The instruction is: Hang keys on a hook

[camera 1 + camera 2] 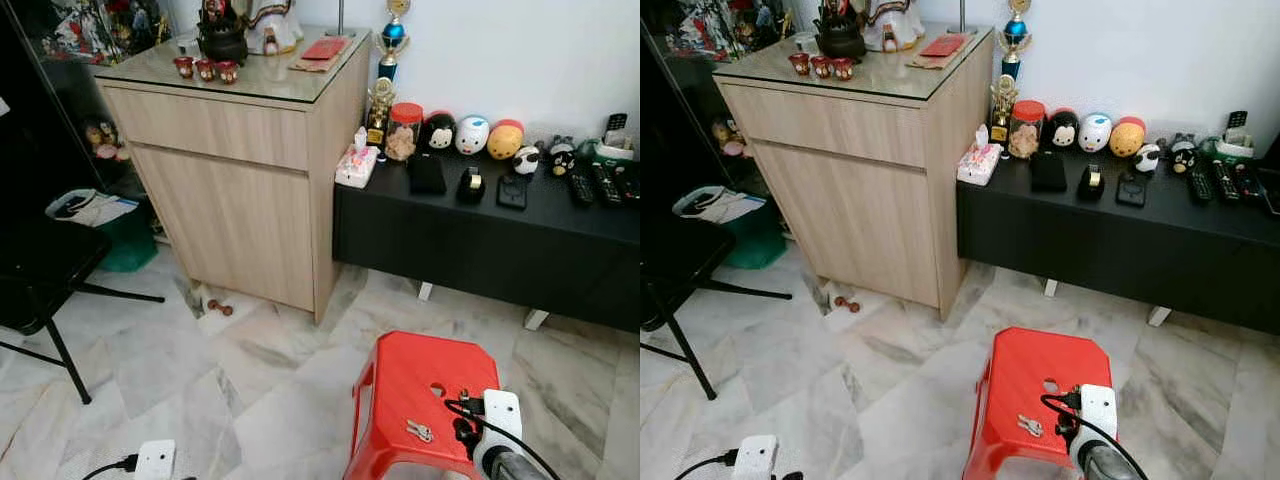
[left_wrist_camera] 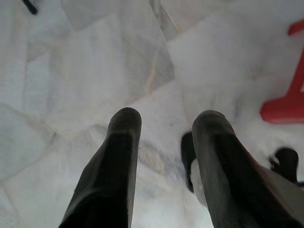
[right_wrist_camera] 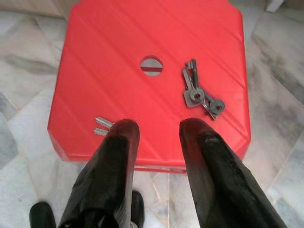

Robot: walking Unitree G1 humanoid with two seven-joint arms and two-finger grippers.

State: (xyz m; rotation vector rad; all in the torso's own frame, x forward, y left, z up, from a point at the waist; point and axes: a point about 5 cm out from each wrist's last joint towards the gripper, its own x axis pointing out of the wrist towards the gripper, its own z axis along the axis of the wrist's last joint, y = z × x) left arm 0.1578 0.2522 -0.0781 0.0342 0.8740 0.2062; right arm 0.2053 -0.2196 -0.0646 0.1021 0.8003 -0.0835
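left tool (image 2: 161, 123): fingers apart, pointing down | right tool (image 3: 156, 130): fingers apart, lowered

One red stool (image 1: 420, 385) is standing on the floor, carrying two sets of keys — one bunch of keys (image 3: 199, 92) and one smaller pair of keys (image 3: 102, 126). Three small red cups (image 1: 205, 68) are sitting on one wooden cabinet (image 1: 235, 170) — two trophies (image 1: 388, 70) are standing beside it.

second keys (image 3: 101, 126) partly hidden behind right tool's finger (image 3: 111, 161), stool (image 1: 400, 440) cut by frame edge
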